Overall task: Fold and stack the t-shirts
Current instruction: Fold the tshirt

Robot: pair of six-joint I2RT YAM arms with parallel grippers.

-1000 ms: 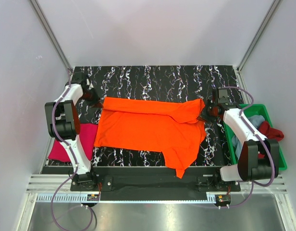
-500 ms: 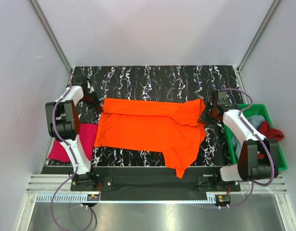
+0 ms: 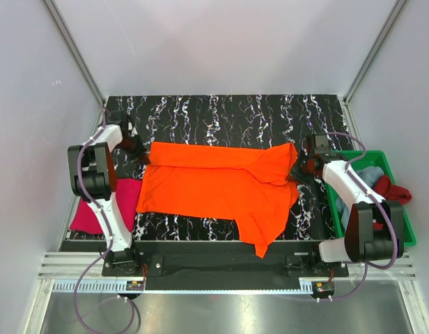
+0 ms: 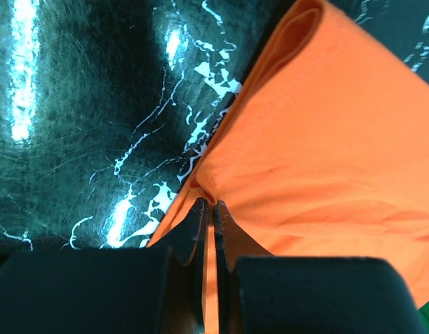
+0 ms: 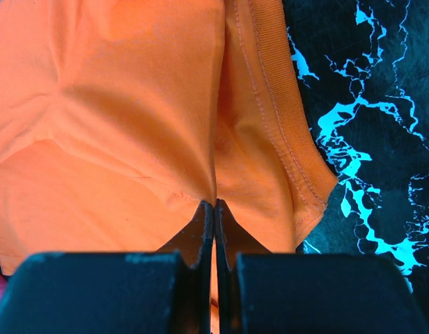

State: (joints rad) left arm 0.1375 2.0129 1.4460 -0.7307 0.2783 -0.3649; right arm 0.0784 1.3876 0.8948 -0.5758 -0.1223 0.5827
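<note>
The bright orange t-shirt lies spread across the black marbled table, its far edge folded over. My left gripper is shut on the shirt's far left corner; cloth is pinched between the jaws. My right gripper is shut on the shirt's far right edge near a sleeve hem. The magenta-pink t-shirt lies at the table's left edge beside the left arm. The dark red t-shirt and the light blue t-shirt lie bunched in the green tray.
The green plastic tray stands at the table's right edge beside the right arm. Grey walls with metal corner posts enclose the table at the back and sides. Black marbled table shows beyond the shirt.
Both grippers have moved slightly toward the near side with the shirt's far corners. The shirt's far edge has shifted a little with them.
</note>
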